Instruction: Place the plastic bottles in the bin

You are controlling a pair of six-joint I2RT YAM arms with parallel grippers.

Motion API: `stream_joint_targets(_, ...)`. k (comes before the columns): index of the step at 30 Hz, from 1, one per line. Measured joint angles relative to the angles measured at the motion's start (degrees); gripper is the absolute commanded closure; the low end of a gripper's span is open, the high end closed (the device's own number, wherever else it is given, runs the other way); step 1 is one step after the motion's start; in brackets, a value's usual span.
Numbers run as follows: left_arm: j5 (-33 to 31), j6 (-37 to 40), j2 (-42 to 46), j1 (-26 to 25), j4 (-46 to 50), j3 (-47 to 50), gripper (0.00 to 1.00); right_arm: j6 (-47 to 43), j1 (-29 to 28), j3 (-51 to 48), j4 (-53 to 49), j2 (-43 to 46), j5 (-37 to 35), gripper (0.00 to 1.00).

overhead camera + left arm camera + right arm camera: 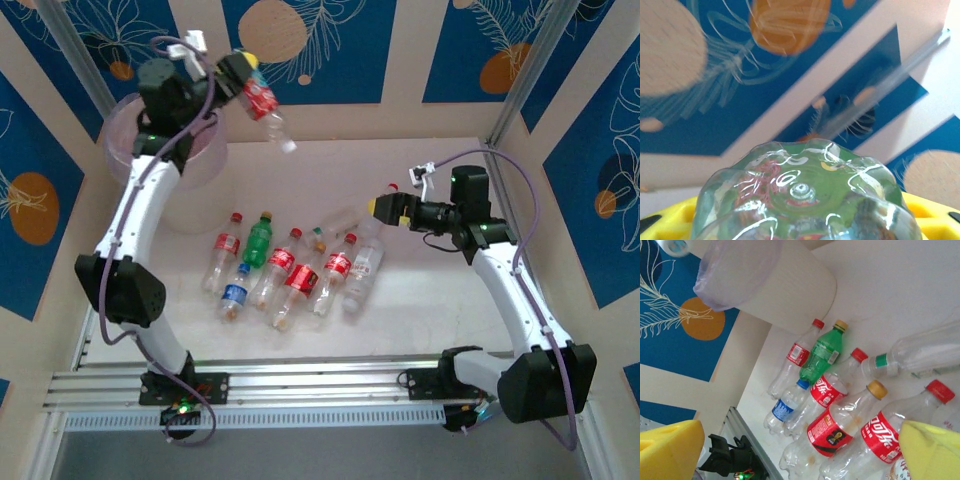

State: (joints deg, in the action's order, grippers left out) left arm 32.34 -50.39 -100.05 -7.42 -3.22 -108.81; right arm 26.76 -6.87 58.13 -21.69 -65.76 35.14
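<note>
Aloft, left claw (248, 78) clamped on bottle (266, 102) — neck slanting down-right, right claw (378, 208) apart

Lilac bin (116, 138), red-labelled bottles (301, 277), green bottle (259, 241) — blue leaf-patterned walls (320, 55)

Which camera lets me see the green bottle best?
The right wrist view: the green bottle is big and close there, with its yellow cap and label easy to see. The top external view shows it small, lying beside a red-labelled bottle.
</note>
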Motion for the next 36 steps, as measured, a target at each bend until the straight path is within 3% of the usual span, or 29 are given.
stream_joint_targets(7,-6.1,2.93,2.6,12.22,2.97,-0.63,0.94,0.37,0.15,-0.17,0.42,-0.02,1.27,0.0)
stream_joint_targets(12,-13.0,10.99,4.94,16.74,7.96,-0.79,1.0,1.44,0.15,-0.76,2.99,0.46,3.89,0.0)
stream_joint_targets(21,-18.99,28.98,-1.16,17.0,18.73,-11.65,1.0,1.9,0.15,-0.76,3.63,0.87,5.42,0.01)
stream_joint_targets(36,-19.04,49.0,-11.39,14.58,29.9,-10.27,1.0,1.79,-0.02,-0.79,1.29,2.49,3.87,0.01)
